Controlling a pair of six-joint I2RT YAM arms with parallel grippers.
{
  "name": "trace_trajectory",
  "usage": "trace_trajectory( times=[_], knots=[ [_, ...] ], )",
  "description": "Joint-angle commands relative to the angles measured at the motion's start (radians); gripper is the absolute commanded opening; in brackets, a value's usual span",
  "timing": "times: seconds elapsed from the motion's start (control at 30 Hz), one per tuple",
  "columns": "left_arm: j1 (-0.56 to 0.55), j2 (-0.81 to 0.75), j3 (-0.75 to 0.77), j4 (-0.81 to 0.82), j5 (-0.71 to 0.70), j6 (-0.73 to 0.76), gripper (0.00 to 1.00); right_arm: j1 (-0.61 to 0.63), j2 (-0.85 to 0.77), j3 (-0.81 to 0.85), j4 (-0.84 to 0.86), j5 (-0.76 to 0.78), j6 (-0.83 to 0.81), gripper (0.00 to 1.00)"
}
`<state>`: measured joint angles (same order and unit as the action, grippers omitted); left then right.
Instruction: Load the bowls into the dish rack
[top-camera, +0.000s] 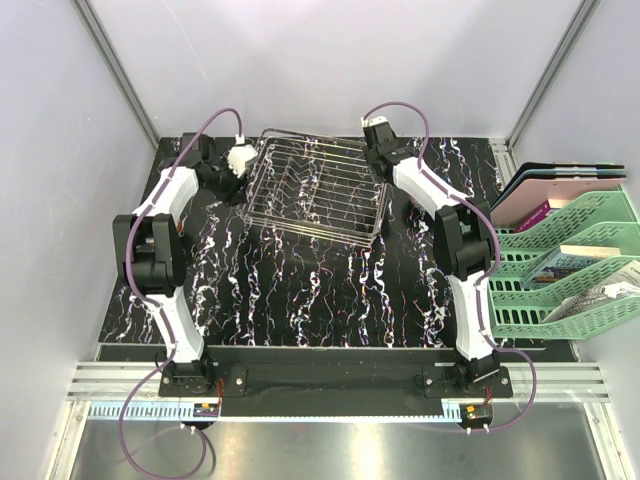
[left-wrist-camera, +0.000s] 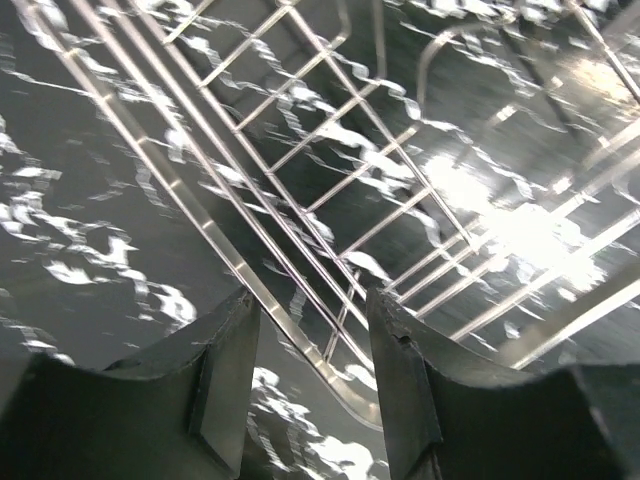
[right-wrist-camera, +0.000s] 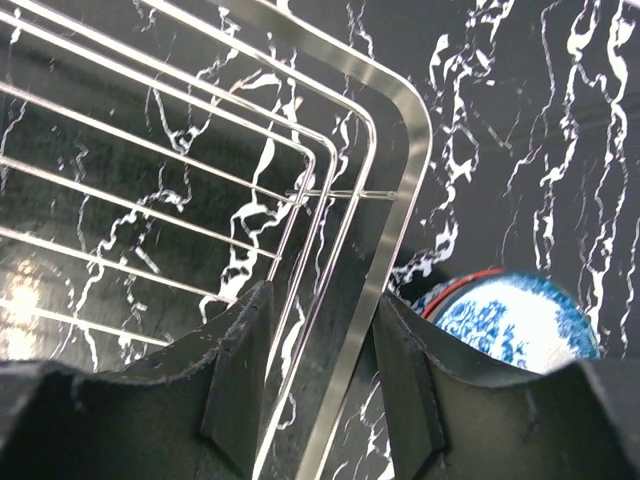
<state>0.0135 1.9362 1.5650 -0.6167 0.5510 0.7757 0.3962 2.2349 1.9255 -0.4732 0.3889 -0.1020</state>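
The dish rack is a shallow silvery wire basket at the far middle of the black marbled table, with nothing in it. My left gripper is partly open at the rack's left side; in the left wrist view the rack's rim bar runs between the fingers. My right gripper is partly open at the rack's far right corner; in the right wrist view it straddles the rim. A blue-and-white bowl with a red rim sits on the table just outside that corner, partly hidden by my right finger. No bowl shows in the top view.
Green stacked plastic trays holding papers and flat folders stand at the right edge of the table. Grey walls close in the left, far and right sides. The arm bases stand on a rail at the near edge.
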Motion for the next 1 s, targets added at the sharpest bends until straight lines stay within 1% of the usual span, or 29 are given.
trace_trajectory(
  times=[0.0,0.13,0.23,0.43,0.8,0.87,0.93,0.97],
  knots=[
    [-0.05,-0.088,-0.039,-0.113,0.188,0.013,0.49,0.024,0.022,0.081,0.076,-0.061,-0.022,0.52],
    [-0.058,-0.123,-0.062,-0.158,0.221,0.013,0.49,0.02,0.04,0.101,0.079,-0.073,-0.031,0.52],
    [-0.07,-0.152,-0.092,-0.163,0.24,0.011,0.49,0.017,0.048,0.105,0.079,-0.065,-0.031,0.52],
    [-0.102,-0.149,-0.1,-0.166,0.263,-0.013,0.49,0.001,0.028,0.057,0.09,-0.061,-0.027,0.53],
    [-0.118,-0.095,-0.04,-0.166,0.233,-0.067,0.48,-0.019,-0.052,-0.075,0.146,-0.059,-0.03,0.54],
    [-0.118,-0.094,-0.031,-0.164,0.225,-0.078,0.49,-0.02,-0.06,-0.091,0.154,-0.062,-0.031,0.55],
    [-0.118,-0.103,-0.028,-0.146,0.208,-0.087,0.52,-0.019,-0.069,-0.094,0.156,-0.062,-0.033,0.56],
    [-0.118,-0.108,-0.029,-0.137,0.189,-0.102,0.53,-0.019,-0.078,-0.094,0.157,-0.062,-0.033,0.57]
  ],
)
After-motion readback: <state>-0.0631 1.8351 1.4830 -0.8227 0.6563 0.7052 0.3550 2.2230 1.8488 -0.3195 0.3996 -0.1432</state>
